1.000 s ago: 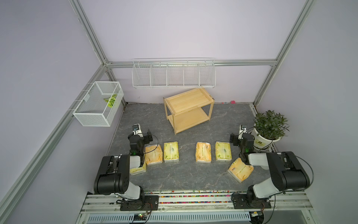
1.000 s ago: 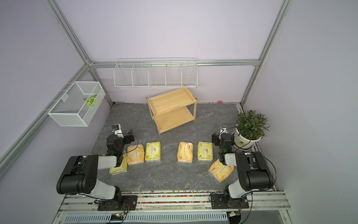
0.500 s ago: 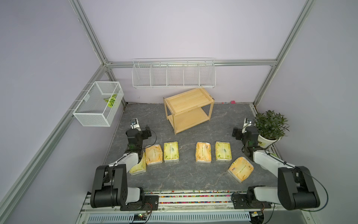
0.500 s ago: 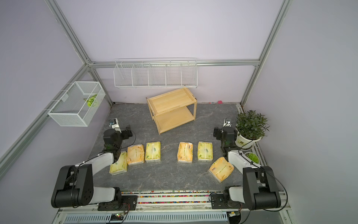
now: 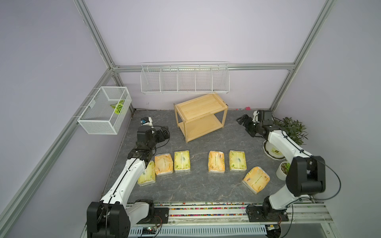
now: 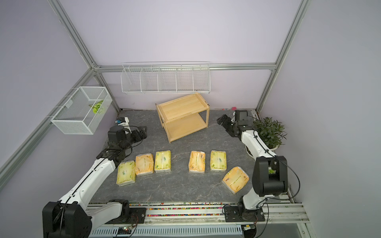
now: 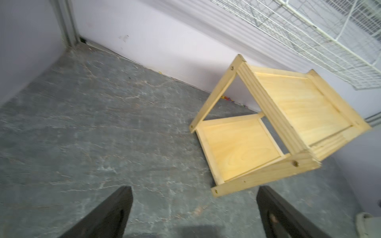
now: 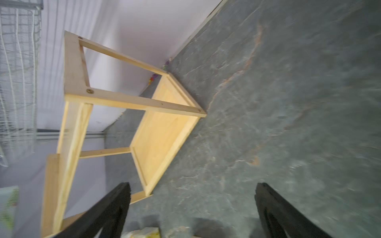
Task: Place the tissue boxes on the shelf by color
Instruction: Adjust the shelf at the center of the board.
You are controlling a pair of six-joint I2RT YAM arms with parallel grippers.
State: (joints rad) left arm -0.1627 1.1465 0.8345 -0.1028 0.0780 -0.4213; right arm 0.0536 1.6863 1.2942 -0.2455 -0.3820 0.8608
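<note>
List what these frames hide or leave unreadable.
Leftmost yellow-green tissue pack: partly under the left arm in a top view.
Print on the tilted orange tissue pack: too small, both top views.
Small succulent pot: half behind the right arm in a top view.
Shelf: blurred, right wrist view.

The 2-tier light natural wood shelf (image 5: 200, 107) shows smooth, unpainted, matt grain. The 3 orange tissue packs (image 5: 216, 164) and 3 pale yellow-green tissue packs (image 5: 181, 161) wear thin, glossy, crinkled plastic wrap. The dark grey stone-patterned bench (image 5: 206, 185) looks matt and veined. The white divided wire rack (image 5: 184, 82) and white mesh basket (image 5: 99, 121) look like coated metal.
</note>
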